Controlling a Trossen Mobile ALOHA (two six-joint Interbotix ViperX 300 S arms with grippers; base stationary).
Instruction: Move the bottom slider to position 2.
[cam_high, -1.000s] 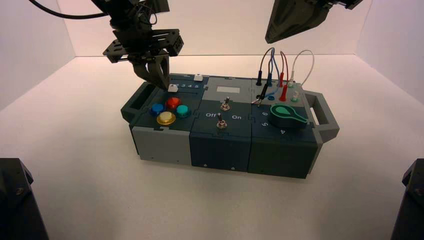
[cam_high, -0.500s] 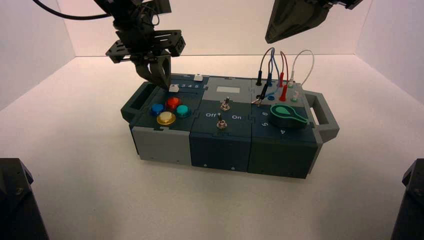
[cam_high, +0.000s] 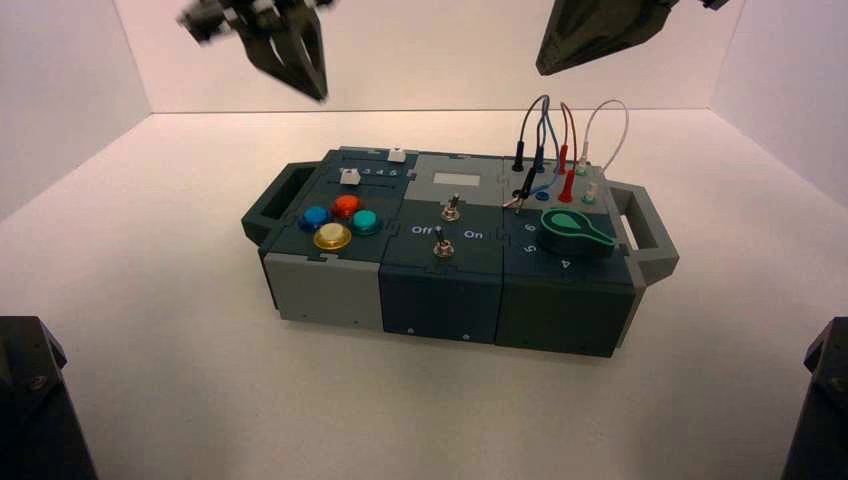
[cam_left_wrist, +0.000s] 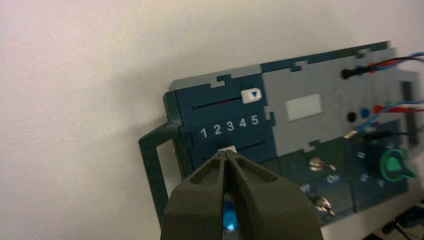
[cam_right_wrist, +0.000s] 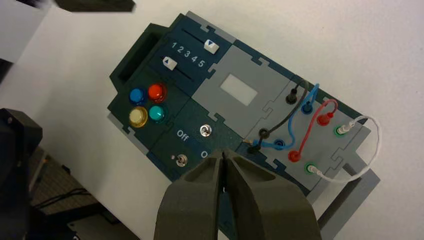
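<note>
The bottom slider's white knob (cam_high: 349, 177) sits on the box's left module, behind the coloured buttons. In the right wrist view the knob (cam_right_wrist: 169, 62) lies toward the low end of the row 1 to 5, about level with the 2 (cam_right_wrist: 181, 50). In the left wrist view only a corner of the knob (cam_left_wrist: 231, 148) shows past my fingertips, below the 2 (cam_left_wrist: 217, 130). My left gripper (cam_high: 318, 95) is shut and empty, high above and behind the box's left end (cam_left_wrist: 227, 152). My right gripper (cam_high: 545, 70) is shut, parked high at the back right (cam_right_wrist: 222, 154).
The second slider's white knob (cam_left_wrist: 251, 95) sits at the 5 end of its slot. Blue, red, teal and yellow buttons (cam_high: 340, 222), two toggle switches (cam_high: 445, 228), a green knob (cam_high: 570, 230) and plugged wires (cam_high: 560, 140) fill the box top. Handles stick out at both ends.
My left gripper has lifted straight up from beside the bottom slider's knob to well above the box. The knob stays about where it was. The right arm has moved up slightly.
</note>
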